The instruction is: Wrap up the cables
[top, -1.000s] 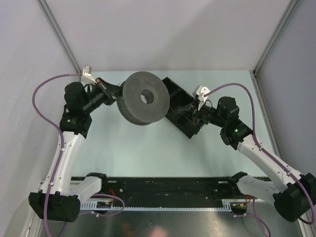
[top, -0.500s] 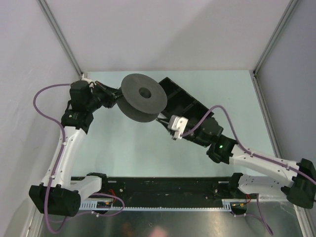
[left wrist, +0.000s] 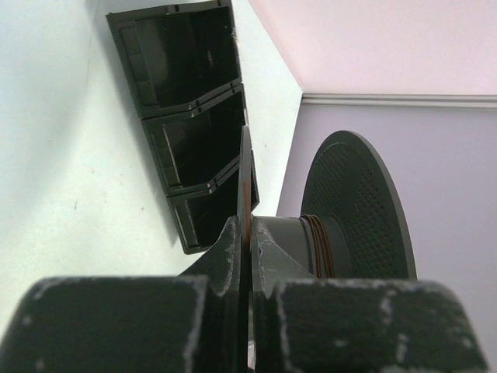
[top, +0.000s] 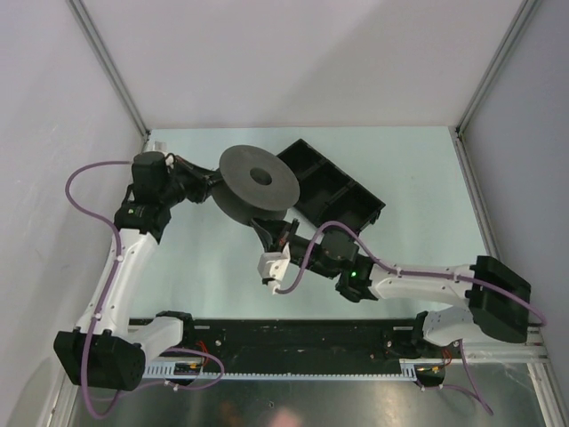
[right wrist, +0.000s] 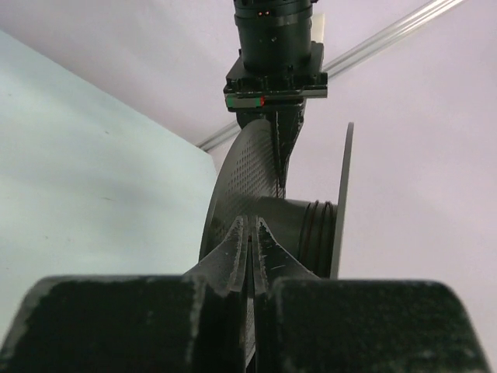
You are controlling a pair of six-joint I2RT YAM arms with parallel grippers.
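Most of the cables (left wrist: 317,242) is hidden, just thin turns on the hub of the spool (top: 258,182), held over the pale green table (top: 418,178) between lilac walls (top: 293,62), with the left gripper (top: 212,184) reaching sideways and the right gripper (top: 267,233) angled up, only the left pinching a flange edge.

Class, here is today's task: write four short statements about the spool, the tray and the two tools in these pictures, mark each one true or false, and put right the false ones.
1. The left tool and the right tool are both shut on flanges of the spool. False: only the left one is.
2. The black tray has five compartments. False: three show.
3. Turns of thin wire lie around the spool's hub. True.
4. The tray's compartments are packed with cables. False: they look empty.
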